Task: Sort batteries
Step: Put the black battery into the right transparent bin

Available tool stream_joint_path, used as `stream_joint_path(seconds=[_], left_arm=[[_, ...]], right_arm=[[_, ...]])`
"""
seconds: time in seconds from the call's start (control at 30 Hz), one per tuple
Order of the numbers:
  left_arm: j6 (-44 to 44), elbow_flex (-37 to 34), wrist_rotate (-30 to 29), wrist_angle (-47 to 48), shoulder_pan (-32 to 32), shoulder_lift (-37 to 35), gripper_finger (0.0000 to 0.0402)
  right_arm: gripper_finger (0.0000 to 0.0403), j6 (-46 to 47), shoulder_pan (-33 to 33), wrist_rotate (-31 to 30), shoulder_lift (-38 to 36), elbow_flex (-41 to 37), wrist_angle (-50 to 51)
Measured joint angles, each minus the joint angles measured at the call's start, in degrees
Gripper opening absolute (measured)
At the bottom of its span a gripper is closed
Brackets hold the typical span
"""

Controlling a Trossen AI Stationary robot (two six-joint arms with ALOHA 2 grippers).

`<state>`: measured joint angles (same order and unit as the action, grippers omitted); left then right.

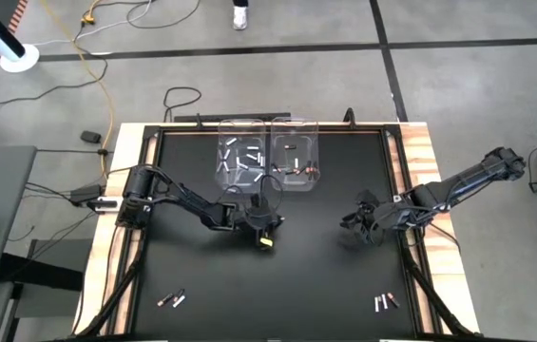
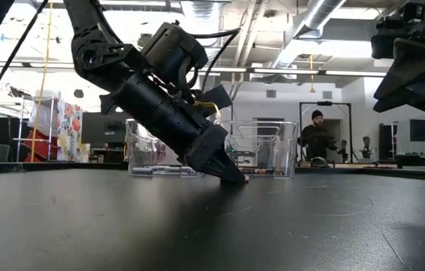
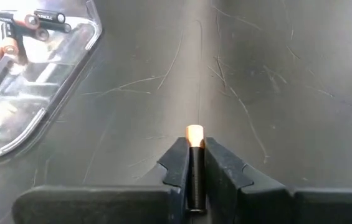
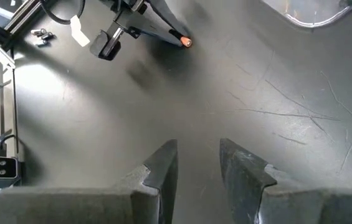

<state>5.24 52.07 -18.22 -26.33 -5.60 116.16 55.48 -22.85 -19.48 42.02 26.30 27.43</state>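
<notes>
**Copper-tipped battery pinched in the left hand**

Copper and black, a slim battery (image 3: 194, 163) is sitting clamped between the fingers of the left hand (image 3: 194, 155), its orange end poking out past the fingertips. In the low view that hand (image 2: 231, 177) is tilting steeply down with its tip at the black worktop (image 1: 325, 275), just in front of the bins. From above, the left hand (image 1: 266, 226) is lying near the centre of the worktop, at about 6 o'clock from the two clear bins.

The left bin (image 1: 239, 157) is holding several white batteries (image 1: 246, 154); the right bin (image 1: 297, 157), touching it side by side, is holding dark and copper batteries (image 1: 298, 167), which the left wrist view is showing too (image 3: 14, 34).

More loose batteries are lying well apart from these: a small group (image 1: 172, 299) toward 7 o'clock on the worktop and another group (image 1: 385, 302) toward 5 o'clock.

The right hand (image 1: 358, 223) is hanging at about 3 o'clock, above the surface, its fingers (image 4: 163, 165) standing parted with nothing between them. A person (image 2: 317, 139) is standing in the room beyond the worktop.
</notes>
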Motion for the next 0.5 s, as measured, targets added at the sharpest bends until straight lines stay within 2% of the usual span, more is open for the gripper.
stream_joint_path(seconds=[0.17,0.27,0.5], left_arm=[[0.4,-0.2,0.4,-3.8,0.0,-0.5,0.0031],[0.6,-0.4,1.3,-2.8,-0.1,-2.2,0.0031],[2.1,-0.3,1.3,0.0,0.6,-11.4,0.0032]], right_arm=[[0.0136,0.2,0.0,0.0,1.2,0.0,1.3],[0.0136,0.2,0.0,0.0,2.4,0.0,2.2],[0.0136,0.1,0.2,-0.2,7.2,0.0,2.6]])
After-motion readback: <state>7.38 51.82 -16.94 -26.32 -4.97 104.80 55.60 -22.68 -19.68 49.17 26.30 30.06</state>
